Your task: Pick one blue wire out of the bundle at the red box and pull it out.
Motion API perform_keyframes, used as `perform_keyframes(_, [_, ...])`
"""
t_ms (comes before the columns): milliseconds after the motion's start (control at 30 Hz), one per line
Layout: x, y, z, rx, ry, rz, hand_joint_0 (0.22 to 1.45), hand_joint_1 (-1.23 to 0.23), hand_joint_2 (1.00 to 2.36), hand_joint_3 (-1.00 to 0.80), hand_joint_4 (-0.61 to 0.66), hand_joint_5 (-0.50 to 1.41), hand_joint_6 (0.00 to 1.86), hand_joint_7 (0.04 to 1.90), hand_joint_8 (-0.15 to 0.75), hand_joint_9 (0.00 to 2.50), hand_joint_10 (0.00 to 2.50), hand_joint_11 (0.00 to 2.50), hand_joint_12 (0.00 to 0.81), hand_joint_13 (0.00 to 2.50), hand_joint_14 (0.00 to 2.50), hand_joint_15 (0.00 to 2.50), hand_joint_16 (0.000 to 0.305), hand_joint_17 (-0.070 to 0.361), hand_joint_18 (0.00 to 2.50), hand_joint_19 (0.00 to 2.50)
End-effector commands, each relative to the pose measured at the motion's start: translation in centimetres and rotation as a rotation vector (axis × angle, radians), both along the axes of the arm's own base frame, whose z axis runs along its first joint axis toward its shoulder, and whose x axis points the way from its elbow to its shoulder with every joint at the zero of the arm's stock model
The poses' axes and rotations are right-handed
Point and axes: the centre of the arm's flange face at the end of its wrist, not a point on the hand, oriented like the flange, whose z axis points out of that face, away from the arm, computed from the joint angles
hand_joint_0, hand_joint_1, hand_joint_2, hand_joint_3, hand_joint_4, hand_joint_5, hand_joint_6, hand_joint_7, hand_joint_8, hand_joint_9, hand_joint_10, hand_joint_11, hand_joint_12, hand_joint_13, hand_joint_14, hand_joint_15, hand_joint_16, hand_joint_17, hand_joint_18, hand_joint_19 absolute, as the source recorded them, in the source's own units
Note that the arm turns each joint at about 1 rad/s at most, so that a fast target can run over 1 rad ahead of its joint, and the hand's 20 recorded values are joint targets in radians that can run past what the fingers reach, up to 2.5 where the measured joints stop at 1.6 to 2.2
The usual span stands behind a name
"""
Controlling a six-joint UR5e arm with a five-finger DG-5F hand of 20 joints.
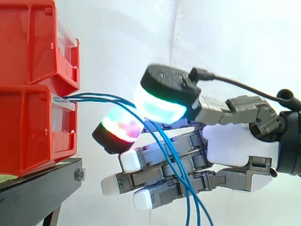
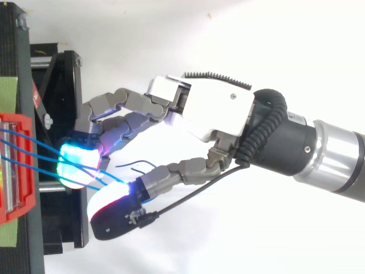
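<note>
Before a white curtain (image 1: 141, 37), red bins (image 1: 28, 70) rest on a black stand (image 1: 37, 186). Blue wires (image 1: 96, 96) run from the lower bin (image 1: 28, 132) into the hand (image 1: 235, 146), pinched between thumb and one finger.

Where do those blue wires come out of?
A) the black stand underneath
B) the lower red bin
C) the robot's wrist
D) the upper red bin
B: in the side view the blue wires emerge at the top front of the lower red bin and run across to the hand.
</note>
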Motion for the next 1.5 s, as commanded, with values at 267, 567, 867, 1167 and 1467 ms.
perform_keyframes(267, [0.0,0.05,0.0,0.0,0.0,0.0,0.6,-0.77,1.01,-0.31,0.21,-0.17,0.89,1.12,0.386,0.79,0.02,0.58,0.46,0.61,0.01,0.24,0.06,0.135,0.76,0.39])
perform_keyframes(567, [0.04,-0.04,0.07,0.0,-0.002,0.0,0.67,-0.93,1.02,-0.18,0.23,-0.2,0.93,1.08,0.375,0.73,0.02,0.59,0.46,0.6,0.01,0.23,0.06,0.135,0.78,0.35])
perform_keyframes(867, [0.05,0.0,0.07,0.0,-0.002,0.005,0.67,-1.03,1.0,-0.45,0.28,-0.24,0.92,1.03,0.356,0.59,0.02,0.58,0.457,0.56,0.01,0.21,0.061,0.138,0.77,0.3])
perform_keyframes(1167, [0.06,0.02,0.07,-0.001,-0.002,0.007,0.48,-0.75,1.0,-0.5,0.26,-0.19,0.88,1.02,0.405,0.73,0.01,0.59,0.491,0.6,0.01,0.24,0.067,0.152,0.8,0.38])
perform_keyframes(1467, [0.13,0.05,0.22,0.0,-0.005,0.008,0.56,-0.65,1.02,-0.16,0.23,-0.19,0.89,1.1,0.403,0.78,0.02,0.57,0.486,0.61,0.01,0.25,0.066,0.148,0.79,0.41])
